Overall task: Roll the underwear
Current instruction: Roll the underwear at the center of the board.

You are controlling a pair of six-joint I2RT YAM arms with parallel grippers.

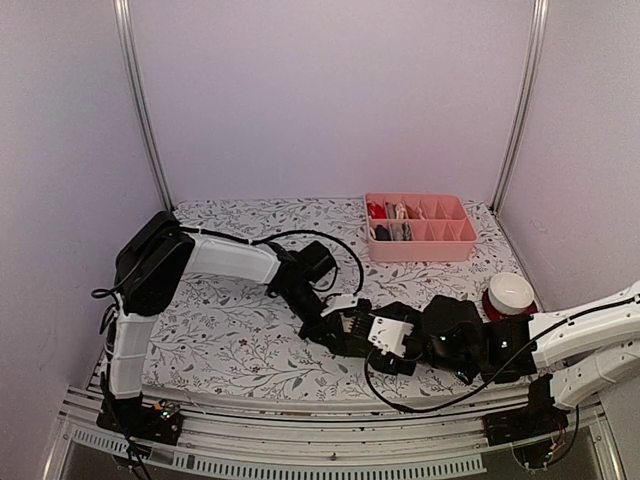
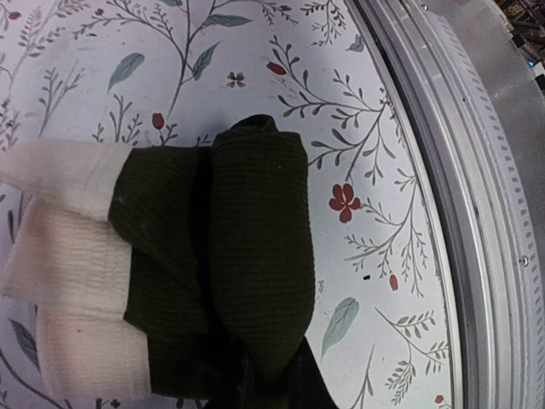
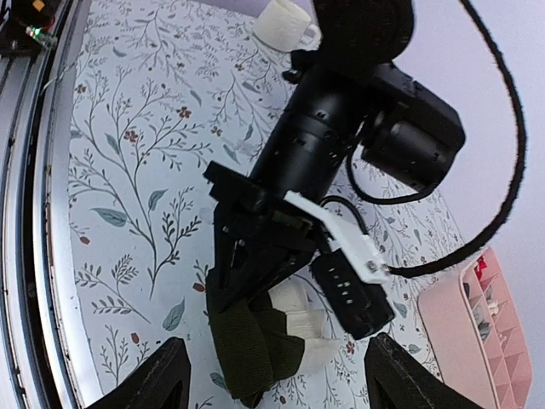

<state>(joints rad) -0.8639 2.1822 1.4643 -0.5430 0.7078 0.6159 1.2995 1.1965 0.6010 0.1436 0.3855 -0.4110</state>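
Olive underwear [image 2: 247,247], folded into a thick roll, lies on the floral table [image 2: 358,102] near its front edge. It has whitish cloth [image 2: 68,256] at one side. Left gripper [image 3: 237,285]: jaws closed, pinching the roll's end. Right gripper [image 3: 277,371]: jaws spread wide, holding nothing, poised just beside the left. Pink tray [image 1: 420,250]: well apart, at the back.

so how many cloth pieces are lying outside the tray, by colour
dark olive cloth: 1
total: 1
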